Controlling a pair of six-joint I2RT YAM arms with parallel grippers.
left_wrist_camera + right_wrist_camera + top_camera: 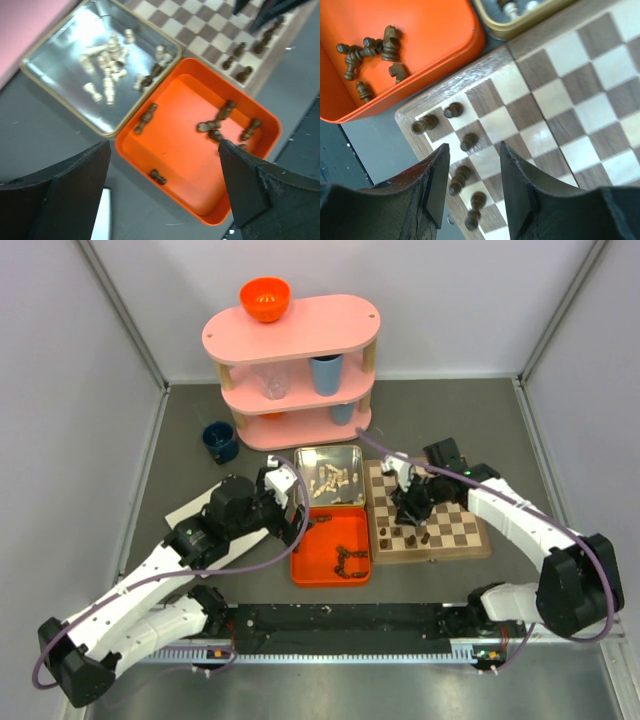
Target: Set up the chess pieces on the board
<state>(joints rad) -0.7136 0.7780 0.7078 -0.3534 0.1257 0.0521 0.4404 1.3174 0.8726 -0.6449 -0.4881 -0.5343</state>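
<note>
The board lies right of the orange tray. Several dark chess pieces stand on its squares nearest the tray, and more dark pieces lie loose in the tray. Cream pieces lie in the silver tin. My right gripper hovers open over the board's near-left corner. A dark piece stands below its jaws, touched by neither. My left gripper is wide open above the tray's far-left corner, holding nothing.
A pink three-tier shelf at the back carries an orange bowl and cups. A dark blue cup stands on the table left of it. A white sheet lies under the left arm.
</note>
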